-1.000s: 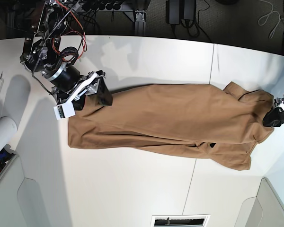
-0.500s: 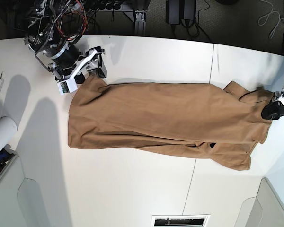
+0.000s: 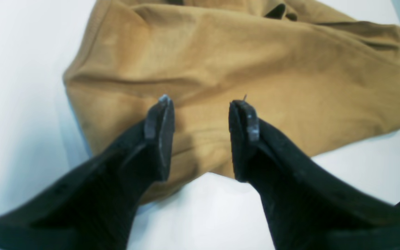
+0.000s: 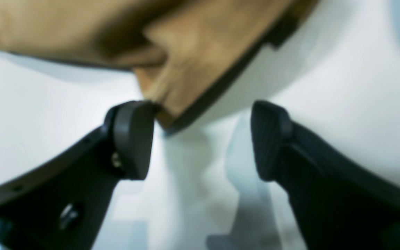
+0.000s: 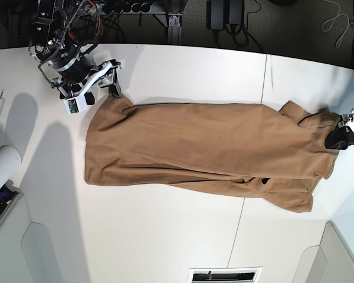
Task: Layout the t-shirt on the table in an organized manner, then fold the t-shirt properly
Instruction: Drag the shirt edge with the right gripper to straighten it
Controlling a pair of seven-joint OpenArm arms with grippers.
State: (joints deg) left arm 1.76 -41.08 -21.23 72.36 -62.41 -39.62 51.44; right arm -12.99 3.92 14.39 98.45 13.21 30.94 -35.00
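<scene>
One tan-brown t-shirt [image 5: 206,150] is lying stretched out lengthwise across the middle of the white desk [image 5: 183,71], loosely gathered into a long strip with folds running along its near edge. Two arms are working at it, one at each end: the right gripper [image 4: 200,139] is hovering just off the shirt's hem corner with its jaws standing wide apart and holding nothing. The left gripper [image 3: 201,114] is poised over the shirt's opposite end, its jaws also apart with cloth showing between them but not pinched.

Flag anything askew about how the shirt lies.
The t-shirt is stretched long across the table but folded over itself, with a lower layer sticking out unevenly along its near edge and bunched fabric at the sleeve end.
</scene>
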